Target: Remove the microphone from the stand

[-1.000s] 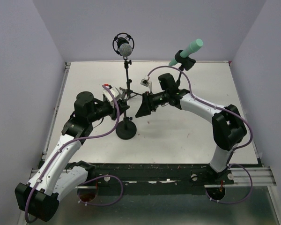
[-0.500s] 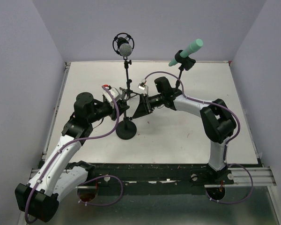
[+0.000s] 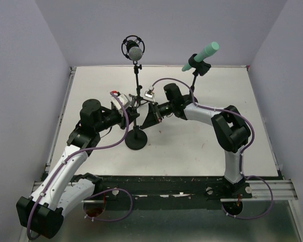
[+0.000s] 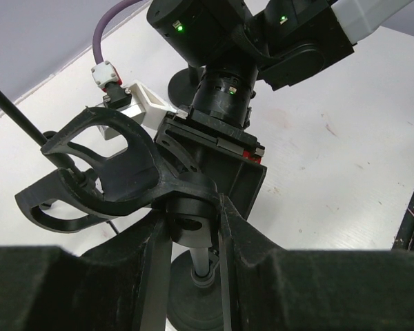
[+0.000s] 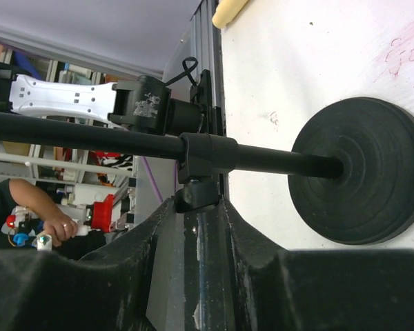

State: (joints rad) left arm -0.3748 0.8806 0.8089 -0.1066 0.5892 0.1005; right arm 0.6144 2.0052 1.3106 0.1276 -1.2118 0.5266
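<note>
Clamping on the stand [image 3: 137, 85] pole is seen at the left gripper [image 4: 193, 234]. Right gripper [image 5: 196, 207] jaws are set around the collar knob [image 5: 199, 189]; contact cannot be told. Microphone [image 3: 135, 51] is seated in the shock mount [image 3: 125, 46], upper centre of the top view.

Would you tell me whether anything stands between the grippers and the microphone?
Nothing separate does. The left gripper and right gripper are at the round-based stand; the microphone is on another stand behind it, ringed only by its shock mount.
</note>
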